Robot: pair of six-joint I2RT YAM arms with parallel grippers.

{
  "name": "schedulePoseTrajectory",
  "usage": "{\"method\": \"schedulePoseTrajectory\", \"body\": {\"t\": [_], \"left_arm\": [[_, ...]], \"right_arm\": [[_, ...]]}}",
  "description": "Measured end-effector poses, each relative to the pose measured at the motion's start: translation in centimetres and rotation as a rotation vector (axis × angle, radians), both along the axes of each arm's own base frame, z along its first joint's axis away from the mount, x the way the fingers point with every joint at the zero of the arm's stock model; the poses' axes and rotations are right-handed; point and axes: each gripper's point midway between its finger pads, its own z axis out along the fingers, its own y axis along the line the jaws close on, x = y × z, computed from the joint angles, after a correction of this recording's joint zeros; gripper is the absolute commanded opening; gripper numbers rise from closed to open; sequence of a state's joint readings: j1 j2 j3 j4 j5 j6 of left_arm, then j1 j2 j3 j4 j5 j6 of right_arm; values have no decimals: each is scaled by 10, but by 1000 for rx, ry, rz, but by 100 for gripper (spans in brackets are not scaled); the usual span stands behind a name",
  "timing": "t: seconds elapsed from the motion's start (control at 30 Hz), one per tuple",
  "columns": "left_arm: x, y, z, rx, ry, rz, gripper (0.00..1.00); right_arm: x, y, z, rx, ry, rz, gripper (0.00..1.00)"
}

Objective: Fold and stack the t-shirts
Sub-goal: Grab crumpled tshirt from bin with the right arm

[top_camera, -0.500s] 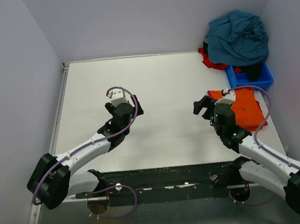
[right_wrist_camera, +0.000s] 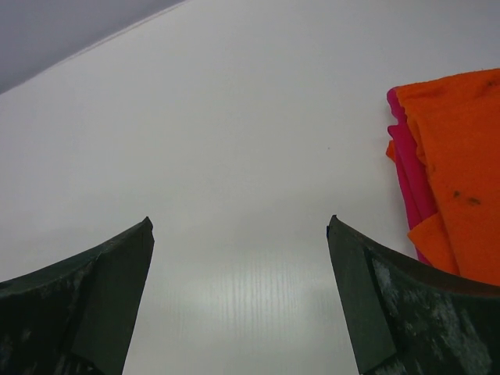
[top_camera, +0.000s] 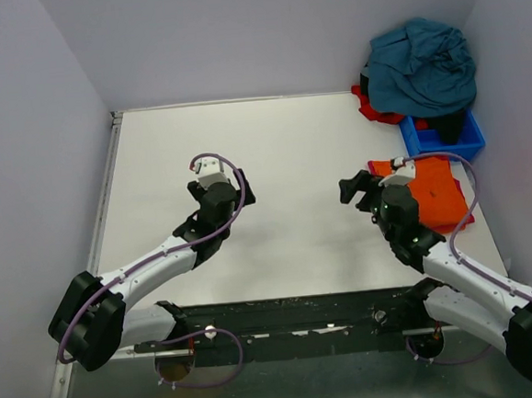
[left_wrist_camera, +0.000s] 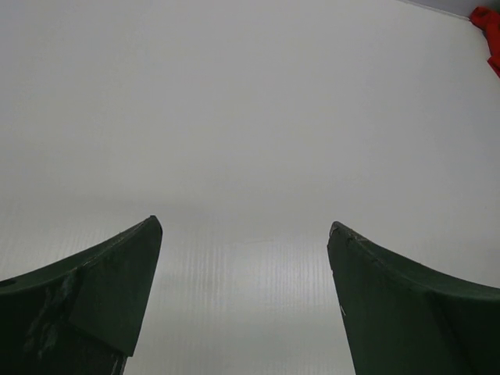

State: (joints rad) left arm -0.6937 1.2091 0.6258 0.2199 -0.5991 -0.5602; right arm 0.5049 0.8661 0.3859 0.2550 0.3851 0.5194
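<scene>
Left fingers point(left_wrist_camera: 94, 305) and right fingers point(right_wrist_camera: 86, 305) stood open, empty; we feared the right arm point(top_camera: 465, 271), swinging, could rumple the adjacent folded orange t-shirt point(top_camera: 437, 195).

Folded t-shirts point(top_camera: 437, 195) lie at the right of the table point(top_camera: 290, 151); behind them stands a bin point(top_camera: 412, 139), with a crumpled t-shirt point(top_camera: 421, 62) on top.
</scene>
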Motion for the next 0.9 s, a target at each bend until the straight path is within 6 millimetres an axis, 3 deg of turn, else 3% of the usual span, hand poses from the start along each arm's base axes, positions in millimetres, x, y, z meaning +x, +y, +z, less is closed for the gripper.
{"method": "schedulePoseTrajectory", "body": {"t": [0.1, 0.17, 0.3, 0.57, 0.77, 0.9], "left_arm": [[0, -1, 0, 5, -2, -7, 99], [0, -1, 0, 7, -2, -10, 99], [0, -3, 2, 0, -6, -18, 99], [0, -9, 4, -18, -13, -44, 99], [1, -16, 2, -29, -10, -72, 99], [0, -18, -5, -21, 9, -83, 99]], "right_arm": [[8, -1, -10, -33, 55, -18, 99], [21, -5, -7, -46, 93, -41, 98], [54, -28, 26, -8, 82, -126, 98], [133, -94, 91, 69, 67, -319, 98], [194, -136, 110, 119, 78, -403, 98], [234, -152, 115, 130, 78, -430, 98]]}}
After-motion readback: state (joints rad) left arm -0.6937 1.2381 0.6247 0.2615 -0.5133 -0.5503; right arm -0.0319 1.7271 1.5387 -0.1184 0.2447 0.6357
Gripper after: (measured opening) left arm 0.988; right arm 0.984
